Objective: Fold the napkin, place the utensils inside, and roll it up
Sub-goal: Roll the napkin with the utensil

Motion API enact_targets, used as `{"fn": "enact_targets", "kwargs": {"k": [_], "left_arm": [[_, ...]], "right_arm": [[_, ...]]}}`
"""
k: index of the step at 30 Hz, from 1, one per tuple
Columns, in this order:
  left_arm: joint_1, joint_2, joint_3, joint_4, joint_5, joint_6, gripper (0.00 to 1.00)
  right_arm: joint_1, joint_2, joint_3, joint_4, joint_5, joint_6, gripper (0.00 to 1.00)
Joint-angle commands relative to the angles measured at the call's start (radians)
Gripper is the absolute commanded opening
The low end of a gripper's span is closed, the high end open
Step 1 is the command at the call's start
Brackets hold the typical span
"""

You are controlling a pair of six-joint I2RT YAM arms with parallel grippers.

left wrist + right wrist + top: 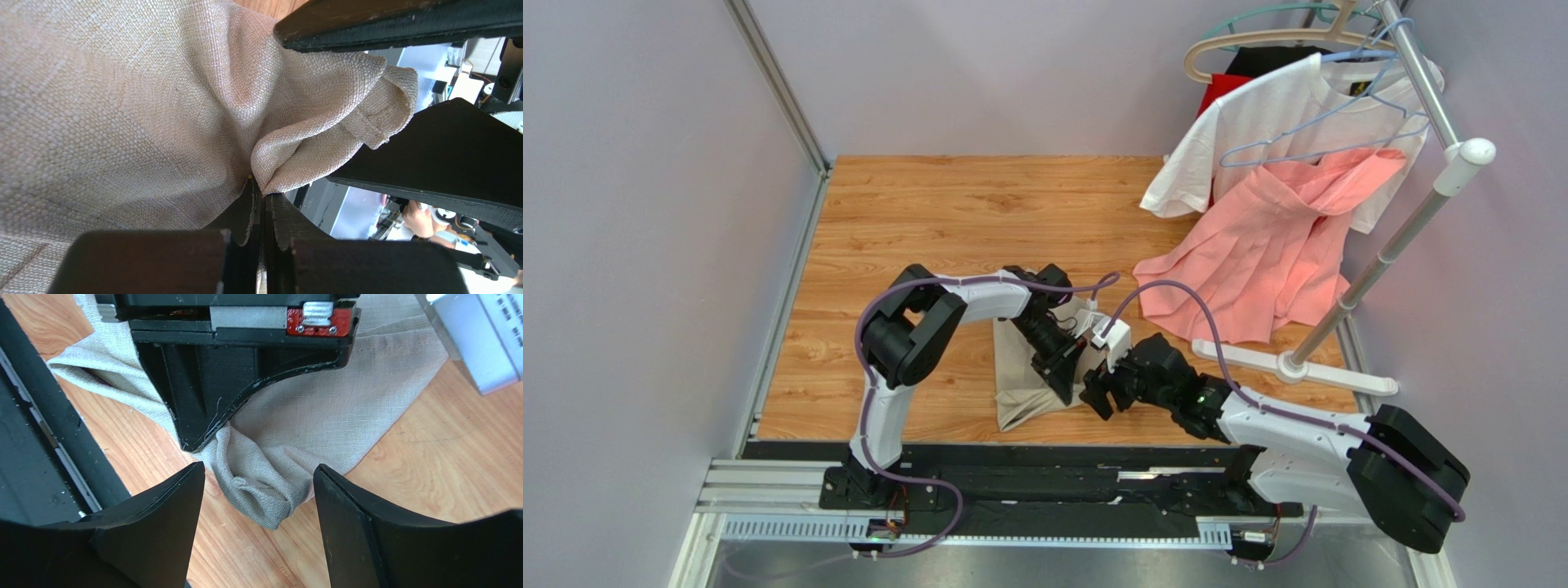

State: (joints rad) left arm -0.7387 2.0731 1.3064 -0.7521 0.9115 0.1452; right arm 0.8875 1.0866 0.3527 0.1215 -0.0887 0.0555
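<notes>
The beige napkin point(1024, 382) lies bunched on the wooden table near the front edge, between the two arms. My left gripper point(1064, 390) is shut on a pinched fold of the napkin point(153, 104) near its right corner. My right gripper point(1100, 398) is open just right of it, its jaws spread either side of the napkin's hanging corner point(264, 490) without touching it. The left gripper's fingers point(202, 392) show from above in the right wrist view. The purple utensils are not in view.
A clothes rack point(1382, 251) stands at the right with a white T-shirt point(1259, 123) and a salmon-pink garment point(1271, 245) hanging over the table. The rack's white foot point(1296, 365) lies just behind my right arm. The table's front rail point(43, 447) is close.
</notes>
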Motion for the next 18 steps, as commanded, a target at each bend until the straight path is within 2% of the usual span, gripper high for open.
{"fn": "enact_targets", "kwargs": {"k": [1,11,18], "left_arm": [[0.004,0.008,0.024,-0.033,-0.003,0.036,0.0],[0.005,0.01,0.022,-0.032,-0.003,0.036,0.0],[0.005,0.004,0.021,-0.013,-0.008,0.022,0.0]], "right_arm": [[0.007,0.024,0.023,0.092,0.05,-0.043,0.67],[0.007,0.072,0.02,0.118,0.009,-0.039,0.51],[0.002,0.078,0.025,0.106,-0.052,-0.019,0.25]]}}
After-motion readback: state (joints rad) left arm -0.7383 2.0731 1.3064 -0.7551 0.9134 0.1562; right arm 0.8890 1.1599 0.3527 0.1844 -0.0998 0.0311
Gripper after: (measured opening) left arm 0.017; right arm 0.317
